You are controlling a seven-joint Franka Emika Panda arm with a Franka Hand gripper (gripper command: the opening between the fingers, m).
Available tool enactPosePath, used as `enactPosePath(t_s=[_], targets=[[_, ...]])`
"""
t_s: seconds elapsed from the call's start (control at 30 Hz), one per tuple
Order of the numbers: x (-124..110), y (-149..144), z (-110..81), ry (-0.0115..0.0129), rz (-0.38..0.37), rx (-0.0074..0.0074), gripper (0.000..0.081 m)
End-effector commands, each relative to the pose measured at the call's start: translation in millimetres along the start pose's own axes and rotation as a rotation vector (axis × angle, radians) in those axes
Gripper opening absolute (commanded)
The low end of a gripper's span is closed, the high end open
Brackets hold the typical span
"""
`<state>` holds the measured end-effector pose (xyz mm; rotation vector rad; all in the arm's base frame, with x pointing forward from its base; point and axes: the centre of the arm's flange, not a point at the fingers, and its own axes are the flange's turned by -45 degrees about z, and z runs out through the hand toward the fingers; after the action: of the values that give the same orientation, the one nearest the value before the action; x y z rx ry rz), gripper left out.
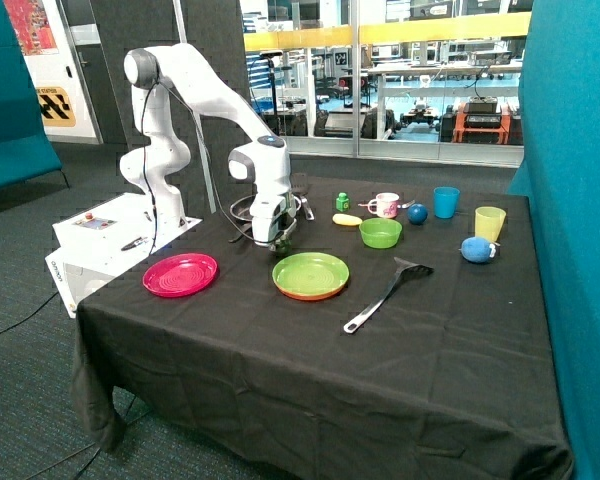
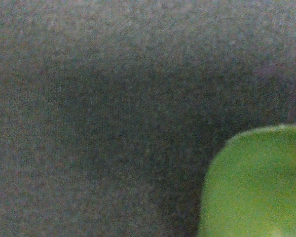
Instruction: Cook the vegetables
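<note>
My gripper (image 1: 280,240) hangs low over the black cloth, just beyond the far edge of the green plate (image 1: 310,276). A dark green rounded lump (image 1: 285,239) shows right at the gripper's tip; I cannot tell whether it is held. The pale yellow oval (image 1: 347,219) lies on the cloth further back, beside the green bowl (image 1: 380,233). A dark round pan (image 1: 242,212) sits just behind the gripper. The wrist view shows only black cloth (image 2: 113,113) and part of the green lump (image 2: 256,182).
A pink plate (image 1: 180,274) lies near the robot's base. A black spatula (image 1: 385,295) lies beside the green plate. At the back stand a small green cube (image 1: 342,202), a pink mug (image 1: 385,205), a dark blue ball (image 1: 417,213), a blue cup (image 1: 445,202), a yellow cup (image 1: 489,223) and a blue soft toy (image 1: 477,249).
</note>
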<state>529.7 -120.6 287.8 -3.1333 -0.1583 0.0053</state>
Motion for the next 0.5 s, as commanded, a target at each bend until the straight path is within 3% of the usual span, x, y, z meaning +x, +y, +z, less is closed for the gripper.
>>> enactPosePath(t_s=[0.0,0.47], targets=[[-4.2,-2.6,-2.5,0.0031,-0.008,-0.0044,0.0],[-4.4,-4.6,-7.5,0.0031,-0.023,-0.0044,0.0]])
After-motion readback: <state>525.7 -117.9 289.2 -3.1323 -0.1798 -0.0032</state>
